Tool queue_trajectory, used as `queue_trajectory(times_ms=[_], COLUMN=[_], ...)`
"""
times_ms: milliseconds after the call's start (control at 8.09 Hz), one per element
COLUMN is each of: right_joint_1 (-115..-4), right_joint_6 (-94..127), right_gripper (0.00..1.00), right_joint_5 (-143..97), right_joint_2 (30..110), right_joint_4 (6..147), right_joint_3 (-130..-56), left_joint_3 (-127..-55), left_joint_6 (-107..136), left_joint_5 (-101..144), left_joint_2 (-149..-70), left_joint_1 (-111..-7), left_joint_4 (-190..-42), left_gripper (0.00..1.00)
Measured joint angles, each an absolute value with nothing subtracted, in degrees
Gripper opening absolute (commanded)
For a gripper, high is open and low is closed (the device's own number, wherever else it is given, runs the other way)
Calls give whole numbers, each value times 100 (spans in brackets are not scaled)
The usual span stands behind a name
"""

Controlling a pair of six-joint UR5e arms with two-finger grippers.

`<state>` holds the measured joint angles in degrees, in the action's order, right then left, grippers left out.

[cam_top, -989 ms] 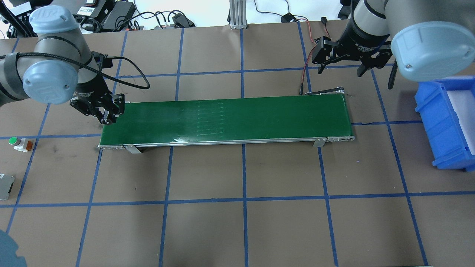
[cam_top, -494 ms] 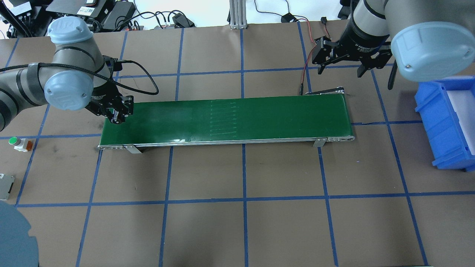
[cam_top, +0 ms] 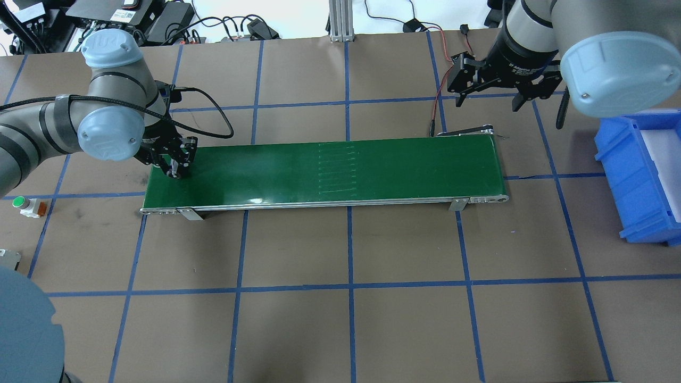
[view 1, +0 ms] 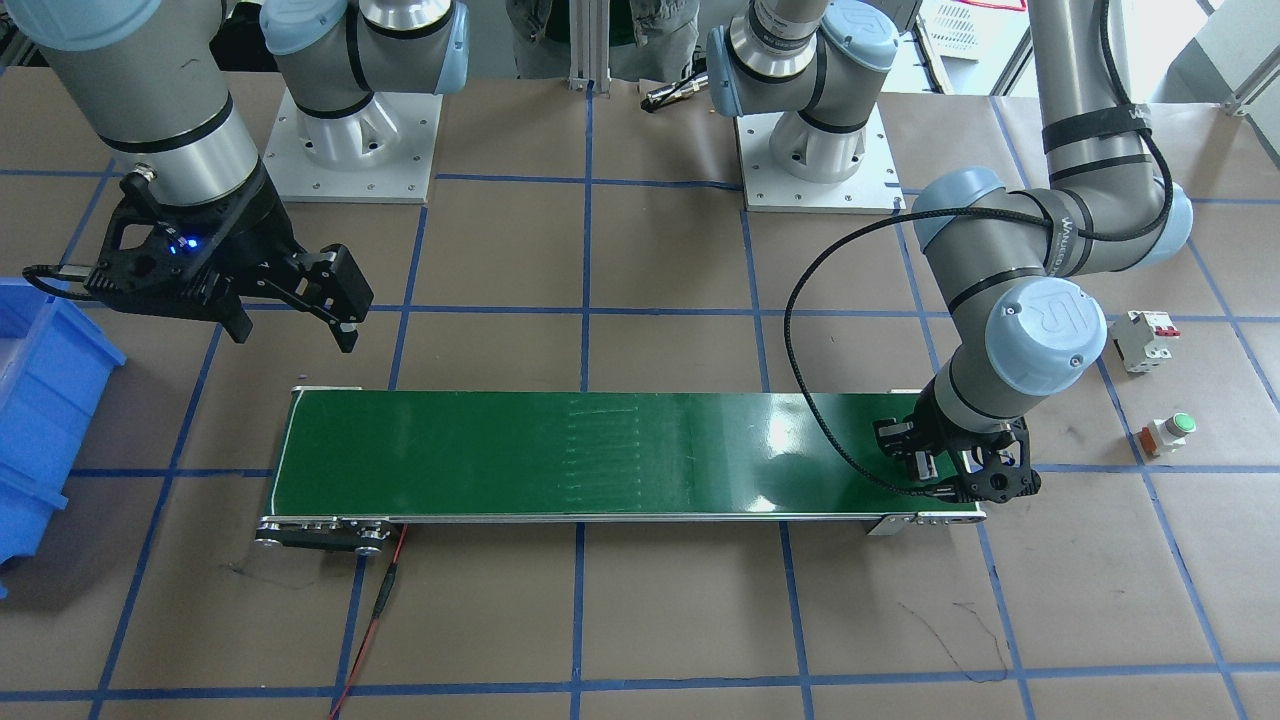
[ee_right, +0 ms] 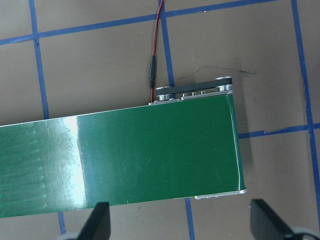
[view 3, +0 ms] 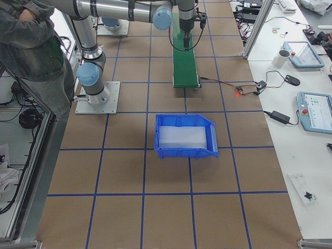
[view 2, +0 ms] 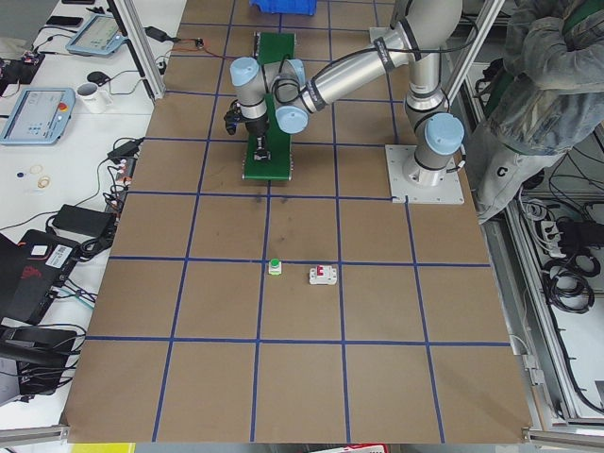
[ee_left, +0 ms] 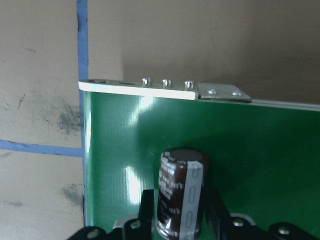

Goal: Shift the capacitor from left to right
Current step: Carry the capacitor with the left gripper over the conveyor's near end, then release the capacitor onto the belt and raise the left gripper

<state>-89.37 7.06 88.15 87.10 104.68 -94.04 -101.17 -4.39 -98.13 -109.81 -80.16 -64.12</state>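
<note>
The capacitor [ee_left: 182,192], a stubby dark cylinder with a pale stripe, lies on its side between the fingers [ee_left: 146,207] of my left gripper [cam_top: 174,170]. That gripper is opening around it over the left end of the green conveyor belt [cam_top: 346,170], the right end in the front view [view 1: 955,472]. I cannot tell whether the capacitor touches the belt. My right gripper [cam_top: 487,100] is open and empty, hovering behind the belt's right end; the right wrist view shows its fingertips [ee_right: 100,220] spread over that end.
A blue bin [cam_top: 638,175] stands right of the belt. A green-topped push button [view 1: 1170,430] and a white breaker [view 1: 1145,340] lie on the table left of the belt. A red-black cable [cam_top: 437,106] runs to the belt's far right corner.
My left gripper has moved right from the belt's left edge to over the belt and come lower. The faint line marks on the belt have shifted right. The right arm has not moved.
</note>
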Motion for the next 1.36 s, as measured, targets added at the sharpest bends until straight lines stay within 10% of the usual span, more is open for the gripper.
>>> queue_trajectory(times_ms=[247, 1360], right_joint_1=[-8934, -8945], right_joint_6=[705, 618], right_gripper=[100, 100], right_joint_5=[8816, 8792], right_joint_2=[8710, 8544], right_joint_4=[10468, 10478], right_joint_3=[-9404, -9416], left_joint_3=[-10159, -10098], left_joint_6=[-432, -552], left_joint_5=[-9825, -9882], left_joint_2=[-11047, -10435], left_joint_1=[-8037, -8066], left_joint_4=[-6256, -6759], left_gripper=[98, 100])
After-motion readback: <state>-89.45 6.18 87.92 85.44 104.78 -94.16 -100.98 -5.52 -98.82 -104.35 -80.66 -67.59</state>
